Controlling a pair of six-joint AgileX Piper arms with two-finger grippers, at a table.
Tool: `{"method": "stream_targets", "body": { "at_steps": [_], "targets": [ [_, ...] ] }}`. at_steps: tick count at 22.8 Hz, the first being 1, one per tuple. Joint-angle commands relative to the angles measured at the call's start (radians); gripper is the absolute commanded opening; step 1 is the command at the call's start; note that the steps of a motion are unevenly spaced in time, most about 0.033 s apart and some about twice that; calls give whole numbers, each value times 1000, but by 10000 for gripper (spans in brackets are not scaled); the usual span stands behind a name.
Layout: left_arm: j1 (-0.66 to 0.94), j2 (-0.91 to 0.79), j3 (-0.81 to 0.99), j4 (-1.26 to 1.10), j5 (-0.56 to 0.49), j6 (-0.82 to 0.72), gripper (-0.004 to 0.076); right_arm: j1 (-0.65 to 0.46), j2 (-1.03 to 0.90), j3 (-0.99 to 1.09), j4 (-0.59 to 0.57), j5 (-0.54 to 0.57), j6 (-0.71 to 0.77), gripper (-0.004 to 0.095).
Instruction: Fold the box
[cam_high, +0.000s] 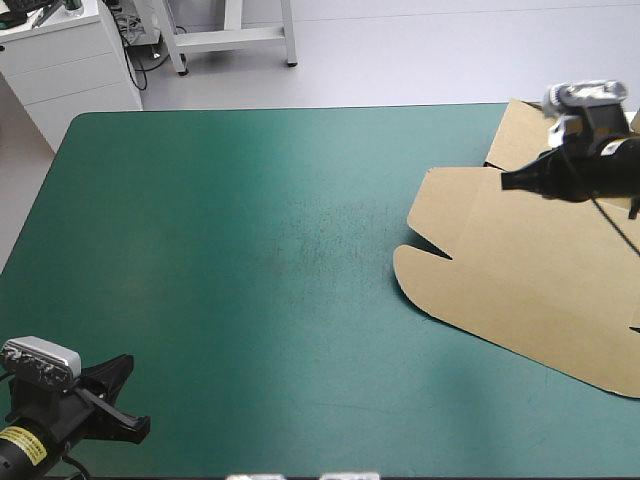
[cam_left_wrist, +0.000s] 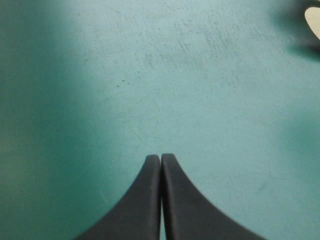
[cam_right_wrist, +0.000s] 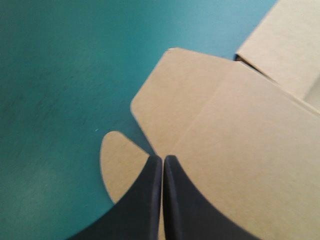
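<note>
Box (cam_high: 530, 285): brown board, all flat, no wall raised yet; on the teal-green cover (cam_high: 250, 260) at the table's right side, part of it running out past the right edge
R gripper (cam_high: 506, 181): black fingers pressed tog. into one point, nothing seen betw. them; over the box's far part, can't tell if touching
L gripper (cam_left_wrist: 161, 156): fingers also tog., empty; only bare cover under & ahead of it
Box vs R gripper: right under it; side flap (cam_right_wrist: 175, 95) & rounded tab (cam_right_wrist: 117, 160) lie just ahead of its tips, rest of the board spreads off to one side
Box vs L gripper: well apart, far ahead & across the table
Long axis: runs crosswise to where the R gripper points, approx. table's far edge to near edge, a bit skewed
Nearer arm: R, by far
Stage (my read): at the very start, no fold made
Next move needs (my read): R fingers must part before they can take a flap edge; L has to cross most of the table to help
Risk: flat board may slide on the cover if pushed from one side only
</note>
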Motion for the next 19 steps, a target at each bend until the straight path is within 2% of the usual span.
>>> {"method": "stream_targets", "body": {
  "at_steps": [1,3,5,13,19],
  "targets": [
    [-3,11,-22,-6,-51,20,-26,118,-113,90,26,-108,-52,-8],
    [-3,11,-22,-9,-51,52,-26,225,-218,235,26,-164,-86,-8],
    [-3,11,-22,-16,-47,95,-26,252,-300,326,26,-200,-106,-8],
    [-3,9,-22,-25,-44,116,-32,252,-648,644,26,-385,-160,-8],
    [-3,7,-22,-47,-44,147,-32,252,-796,777,22,-395,-167,-9]
  ]
}}
